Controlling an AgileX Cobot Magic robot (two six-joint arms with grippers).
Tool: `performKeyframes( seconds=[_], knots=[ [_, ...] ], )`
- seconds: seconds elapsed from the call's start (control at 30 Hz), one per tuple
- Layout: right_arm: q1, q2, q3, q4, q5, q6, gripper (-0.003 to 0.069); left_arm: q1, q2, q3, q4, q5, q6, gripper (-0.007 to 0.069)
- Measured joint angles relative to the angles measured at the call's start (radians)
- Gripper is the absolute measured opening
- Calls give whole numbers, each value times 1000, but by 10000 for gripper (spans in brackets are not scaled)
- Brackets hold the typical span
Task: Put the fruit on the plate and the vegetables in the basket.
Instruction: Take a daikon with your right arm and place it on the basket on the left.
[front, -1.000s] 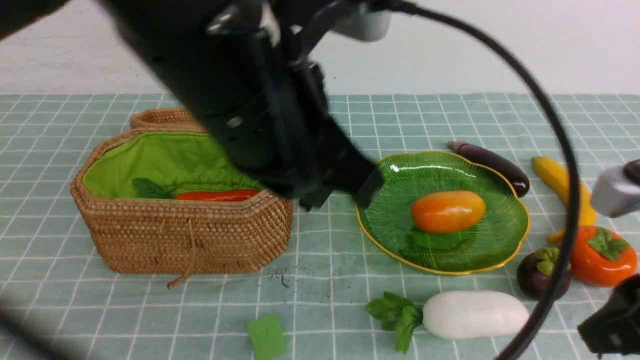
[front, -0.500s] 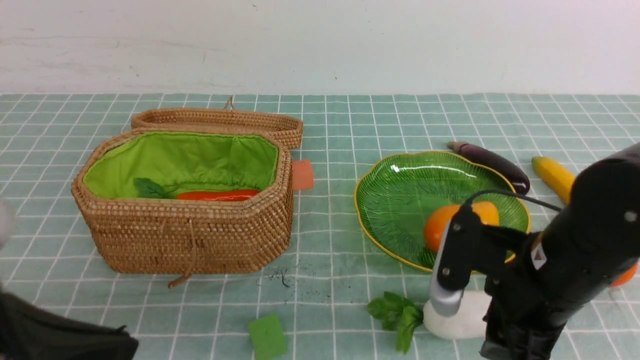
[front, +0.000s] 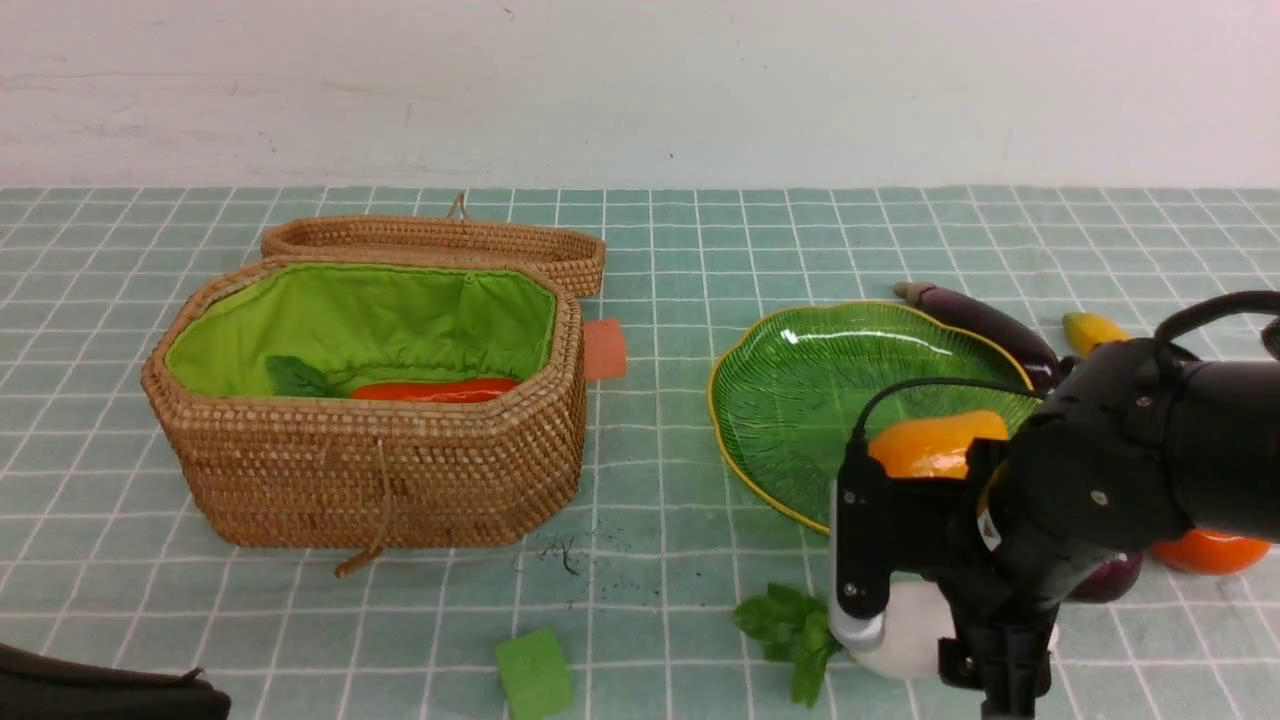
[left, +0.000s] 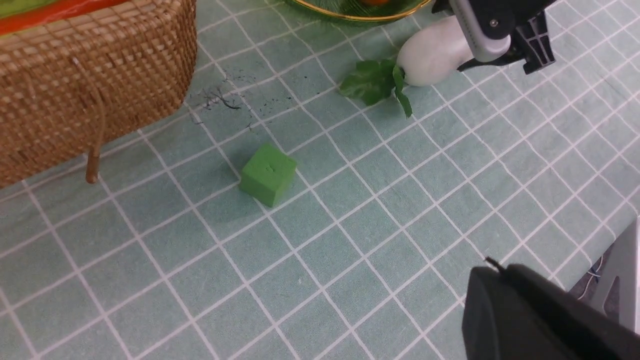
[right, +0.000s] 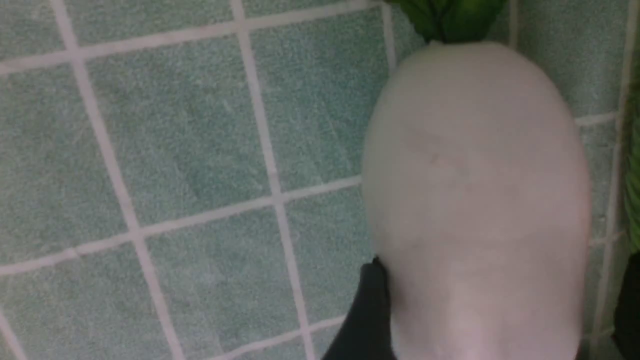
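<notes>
The robot's right gripper (right: 505, 260) was spread, its fingers low on either side of the white radish (right: 475, 200). I judged they were straddling its narrower width for a pinch; I could see no firm grip. The radish lay on the checked cloth (front: 650, 550), leaves pointing away from the fingers. The left gripper (left: 500, 270) was closed with nothing in it, near the cloth's front edge, probably parked to leave the other arm room.

On the robot's left, the wicker basket (front: 380, 480) stood with its lid (front: 440, 240) folded back, presumably so vegetables could go straight in. The carrot (front: 435, 390) lay inside. The mango (front: 930, 445) sat on the green plate (front: 790, 400), where fruit belonged. The eggplant (front: 985, 325) lay just behind the plate; the banana (front: 1093, 332), mangosteen (front: 1105, 580) and persimmon (front: 1210, 552) were to its right, all awaiting sorting. A green cube (front: 533, 672) and an orange-red cube (front: 605, 350) seemed to be no part of the job. I could read no brand, label or writing anywhere.
</notes>
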Motion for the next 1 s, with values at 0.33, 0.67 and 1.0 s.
performKeyframes(
  seconds=[0.33,0.67,1.0],
  knots=[
    [0,63,-1,27,-10,-43,593,0,0,0,-31,0,-1,-13],
    [0,63,-1,146,94,-74,593,0,0,0,-41,0,0,-13],
    [0,112,-18,172,40,-82,532,0,3,0,70,-133,0,-13]
  ],
)
